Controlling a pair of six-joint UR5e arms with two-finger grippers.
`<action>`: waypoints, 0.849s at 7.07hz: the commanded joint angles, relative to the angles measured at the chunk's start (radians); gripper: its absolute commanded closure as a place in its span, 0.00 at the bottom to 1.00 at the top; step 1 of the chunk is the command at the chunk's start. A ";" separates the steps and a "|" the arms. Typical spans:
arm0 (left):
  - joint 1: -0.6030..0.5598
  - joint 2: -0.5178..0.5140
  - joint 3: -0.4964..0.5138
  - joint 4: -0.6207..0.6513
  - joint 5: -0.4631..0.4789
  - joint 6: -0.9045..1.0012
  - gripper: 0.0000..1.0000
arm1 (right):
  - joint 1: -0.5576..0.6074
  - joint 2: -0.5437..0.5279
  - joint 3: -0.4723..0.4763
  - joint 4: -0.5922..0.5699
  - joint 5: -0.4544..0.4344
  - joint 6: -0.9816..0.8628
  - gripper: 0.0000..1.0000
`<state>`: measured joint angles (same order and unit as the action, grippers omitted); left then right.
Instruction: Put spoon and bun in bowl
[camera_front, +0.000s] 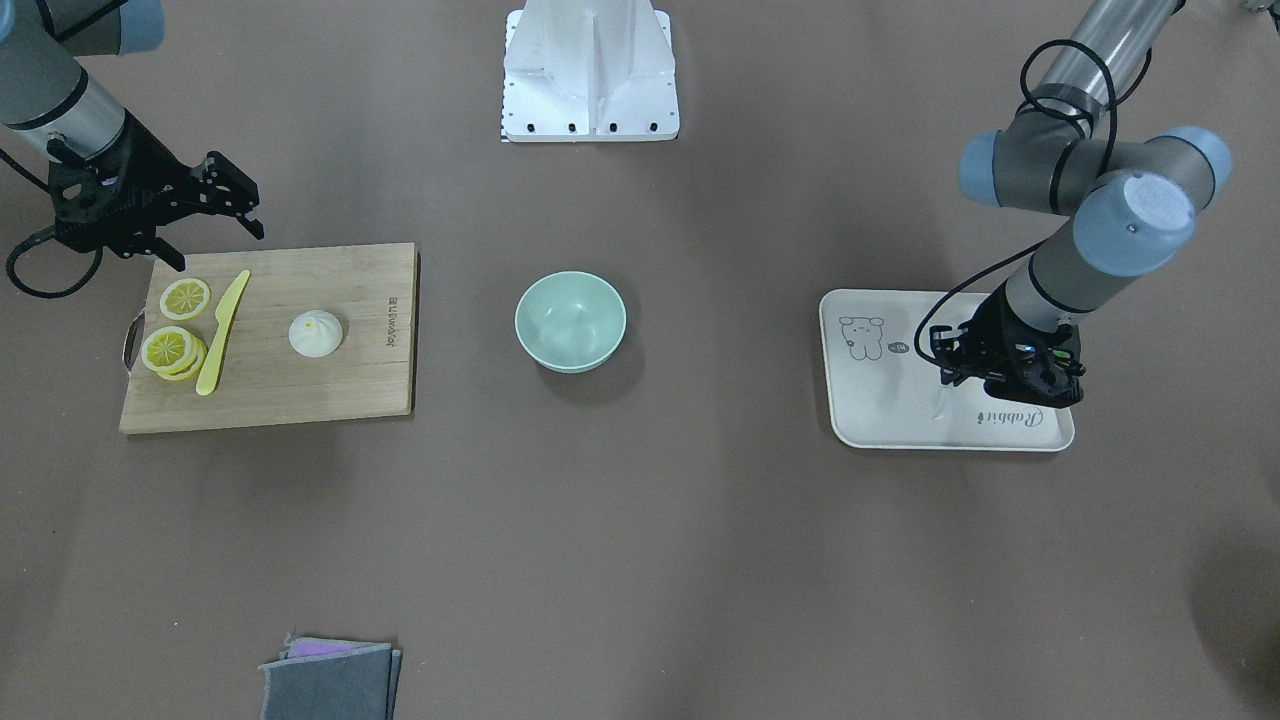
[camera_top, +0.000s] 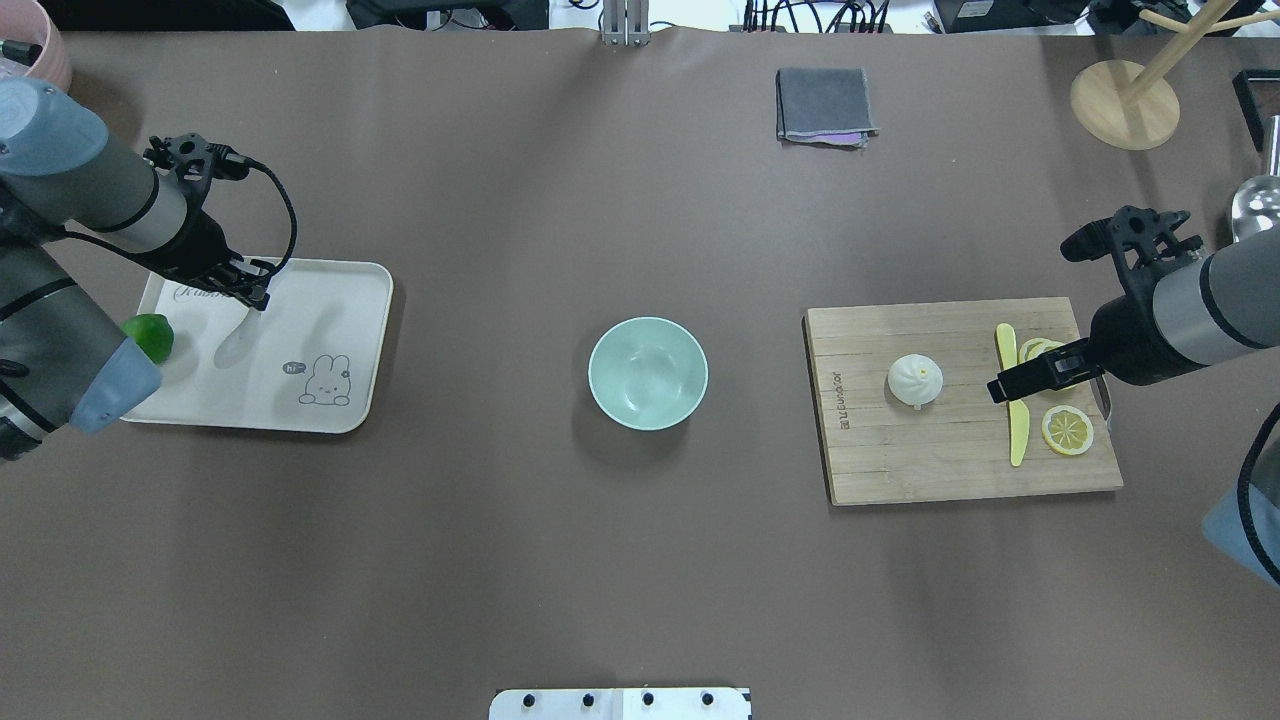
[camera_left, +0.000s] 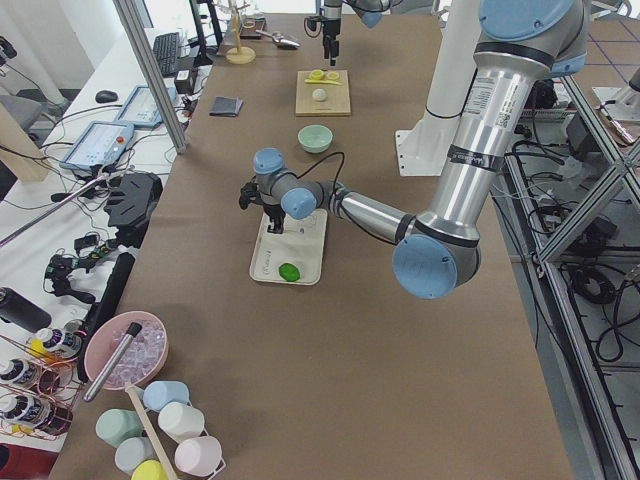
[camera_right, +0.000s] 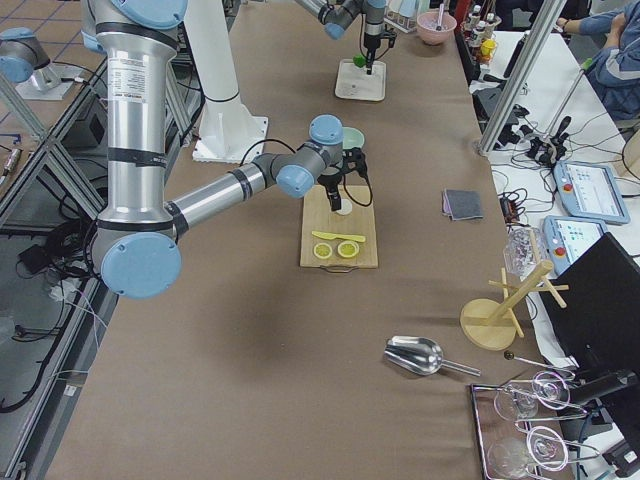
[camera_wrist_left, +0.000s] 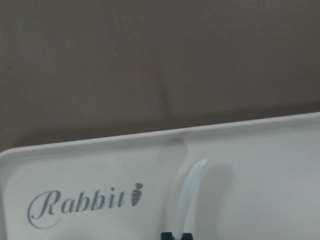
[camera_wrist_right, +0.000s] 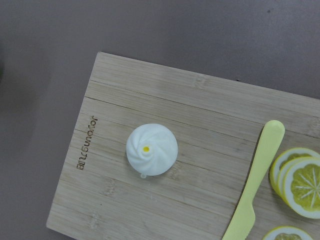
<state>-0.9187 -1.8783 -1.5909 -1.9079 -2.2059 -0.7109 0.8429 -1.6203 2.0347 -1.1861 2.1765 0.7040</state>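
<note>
Spoon gripped at the tray, bun waiting on the board
On my overhead feed, the left gripper (camera_top: 250, 295) is closed on the handle of the spoon (camera_top: 235, 343) at the tray (camera_top: 350, 285); the bowl (camera_top: 620, 395) sits mid-table; the bun (camera_top: 915, 380) rests on the cutting board (camera_top: 900, 460), where the right gripper (camera_front: 218, 248) hangs spread apart by the lemon slices (camera_top: 1067, 430)

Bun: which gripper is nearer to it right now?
Right. The right gripper hangs over the cutting board's knife end, just beside the bun. The left gripper is far across the table, past the bowl, over the tray with its jaws on the spoon handle.
</note>
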 joint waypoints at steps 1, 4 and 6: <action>0.001 -0.071 -0.064 0.003 -0.035 -0.127 1.00 | -0.056 0.008 -0.010 0.000 -0.085 0.000 0.02; 0.179 -0.269 -0.063 0.001 0.064 -0.468 1.00 | -0.143 0.103 -0.057 -0.001 -0.173 0.135 0.06; 0.271 -0.346 -0.057 0.001 0.167 -0.550 1.00 | -0.175 0.141 -0.083 -0.001 -0.236 0.137 0.10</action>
<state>-0.7048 -2.1704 -1.6502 -1.9065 -2.1094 -1.2007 0.6911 -1.5068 1.9712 -1.1873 1.9871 0.8336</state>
